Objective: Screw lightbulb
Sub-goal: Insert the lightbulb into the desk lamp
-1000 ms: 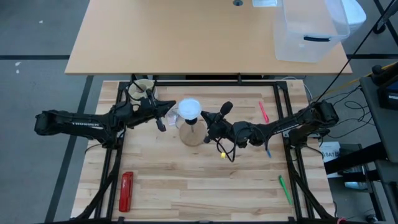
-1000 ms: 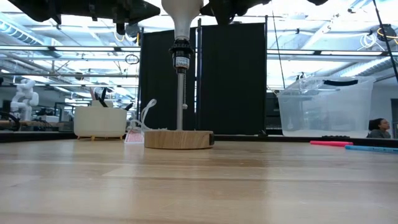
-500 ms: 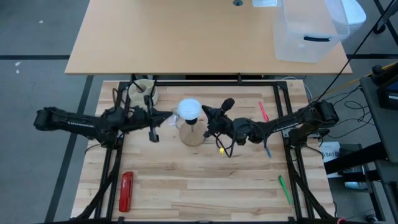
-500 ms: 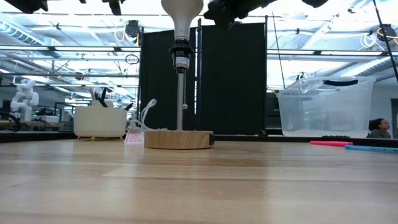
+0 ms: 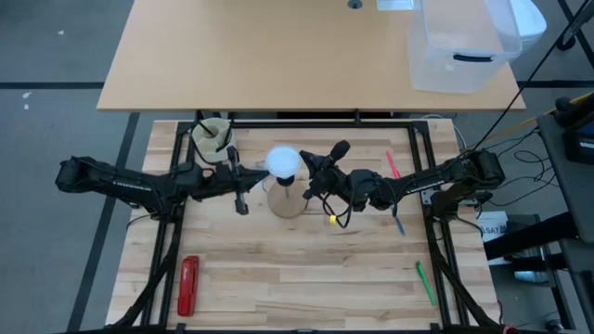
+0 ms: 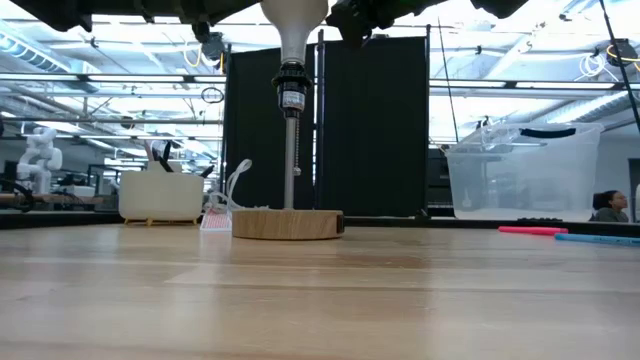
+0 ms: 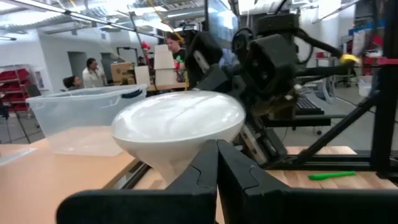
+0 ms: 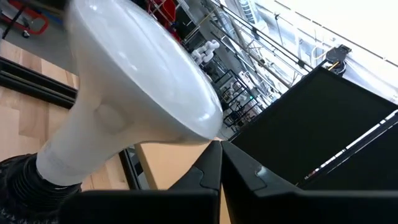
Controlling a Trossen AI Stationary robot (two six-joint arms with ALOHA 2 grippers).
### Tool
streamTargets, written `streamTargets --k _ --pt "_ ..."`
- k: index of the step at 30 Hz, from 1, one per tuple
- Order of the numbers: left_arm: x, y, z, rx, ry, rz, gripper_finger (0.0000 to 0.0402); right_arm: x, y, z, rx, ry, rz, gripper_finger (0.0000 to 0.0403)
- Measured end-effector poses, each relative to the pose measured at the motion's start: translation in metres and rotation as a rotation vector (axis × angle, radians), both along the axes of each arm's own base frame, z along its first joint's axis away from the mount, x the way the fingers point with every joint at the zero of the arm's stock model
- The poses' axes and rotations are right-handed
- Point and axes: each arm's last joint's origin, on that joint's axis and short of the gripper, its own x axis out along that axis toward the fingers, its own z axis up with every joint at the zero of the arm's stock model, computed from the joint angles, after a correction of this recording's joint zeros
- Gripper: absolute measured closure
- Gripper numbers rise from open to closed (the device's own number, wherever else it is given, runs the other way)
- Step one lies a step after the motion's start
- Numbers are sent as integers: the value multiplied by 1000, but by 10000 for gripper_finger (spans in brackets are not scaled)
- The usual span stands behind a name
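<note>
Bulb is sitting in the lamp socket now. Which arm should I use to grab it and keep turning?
Either could. The right claw sits close beside the lightbulb, at dome height. The left claw is close too, on the dome's other side. Both claws are shut, so either must open first.

Lightbulb (image 5: 284, 161) between left (image 5: 238, 176) and right end effector (image 5: 314, 173).

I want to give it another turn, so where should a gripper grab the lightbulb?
Grip the lightbulb across its wide white dome, coming in level from the side. It stands upright in the socket atop the lamp's post, so the dome and neck are exposed; the neck tapers and would slip.
</note>
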Motion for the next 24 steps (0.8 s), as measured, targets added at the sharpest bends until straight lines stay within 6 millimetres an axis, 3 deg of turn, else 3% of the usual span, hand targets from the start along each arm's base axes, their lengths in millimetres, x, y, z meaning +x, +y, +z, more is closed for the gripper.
streamTargets --k 24 --pt "2 13 -6 -34 41 80 402 -3 22 -1 -4 22 8 403"
